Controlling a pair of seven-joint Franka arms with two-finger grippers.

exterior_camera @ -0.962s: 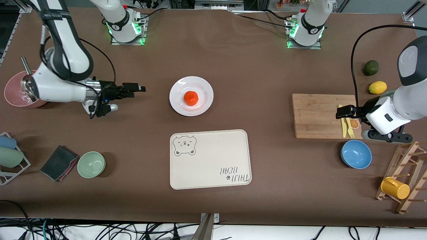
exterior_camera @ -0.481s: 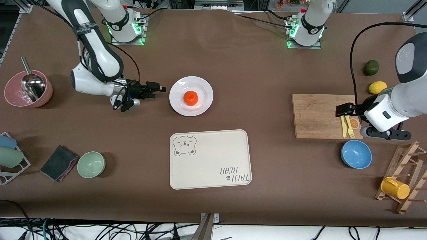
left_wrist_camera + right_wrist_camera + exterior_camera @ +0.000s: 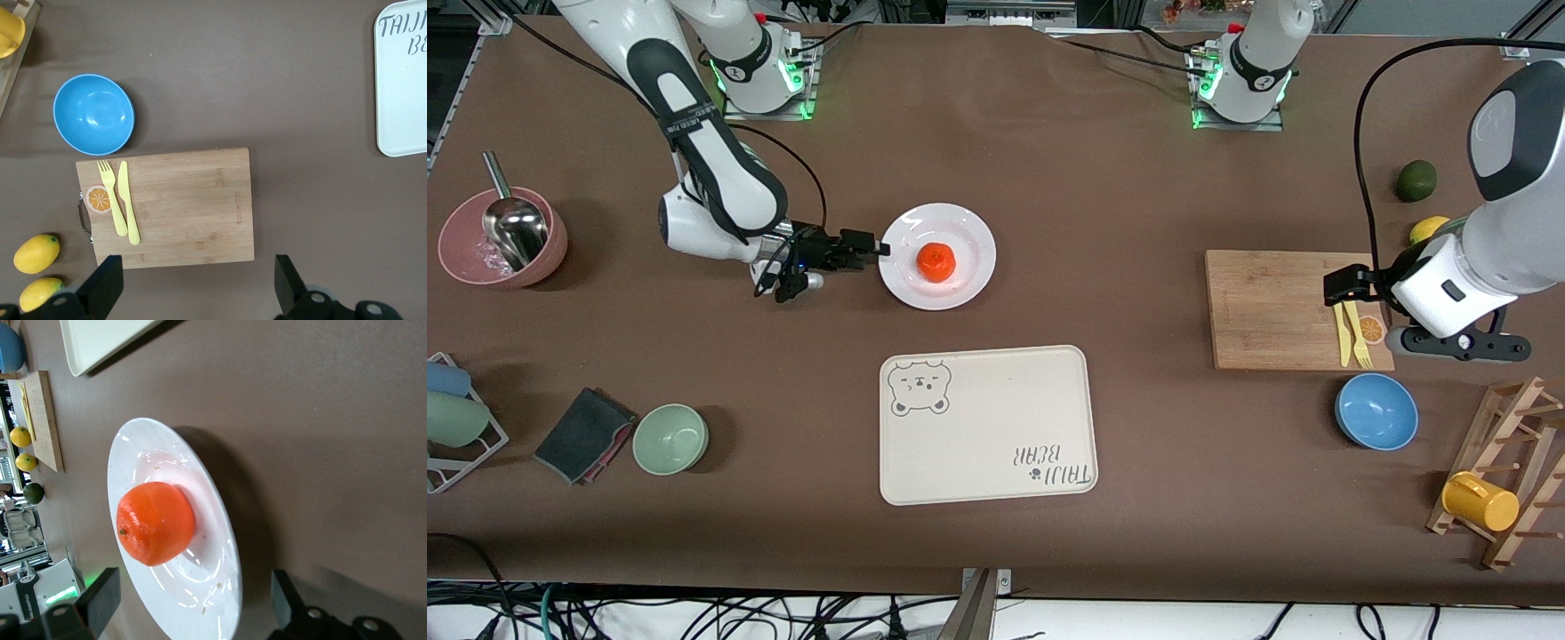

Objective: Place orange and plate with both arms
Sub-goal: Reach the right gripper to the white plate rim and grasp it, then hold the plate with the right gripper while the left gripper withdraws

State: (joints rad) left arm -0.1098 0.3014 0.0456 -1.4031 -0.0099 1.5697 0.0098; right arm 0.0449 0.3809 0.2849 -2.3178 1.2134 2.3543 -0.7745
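The red-orange orange [image 3: 936, 261] lies in the middle of the white plate [image 3: 971, 233] at the table's centre. My right gripper [image 3: 874, 246] is open and low at the plate's rim on the right arm's end. In the right wrist view the orange [image 3: 155, 523] sits on the plate [image 3: 207, 593], and the plate's edge lies between my open right gripper's [image 3: 193, 607] fingers. My left gripper [image 3: 1341, 288] is open and empty over the edge of the wooden cutting board [image 3: 1272, 307]; it also shows in the left wrist view [image 3: 197, 287].
A cream bear tray [image 3: 987, 425] lies nearer the front camera than the plate. A yellow fork and knife [image 3: 1352, 333] lie on the board, with a blue bowl [image 3: 1376, 411], a lemon [image 3: 1427, 228] and a lime [image 3: 1416, 180] close by. A green bowl [image 3: 670, 438] and a pink bowl [image 3: 503, 238] stand at the right arm's end.
My right gripper has moved over and down to the plate's rim. My left gripper has shifted slightly over the board.
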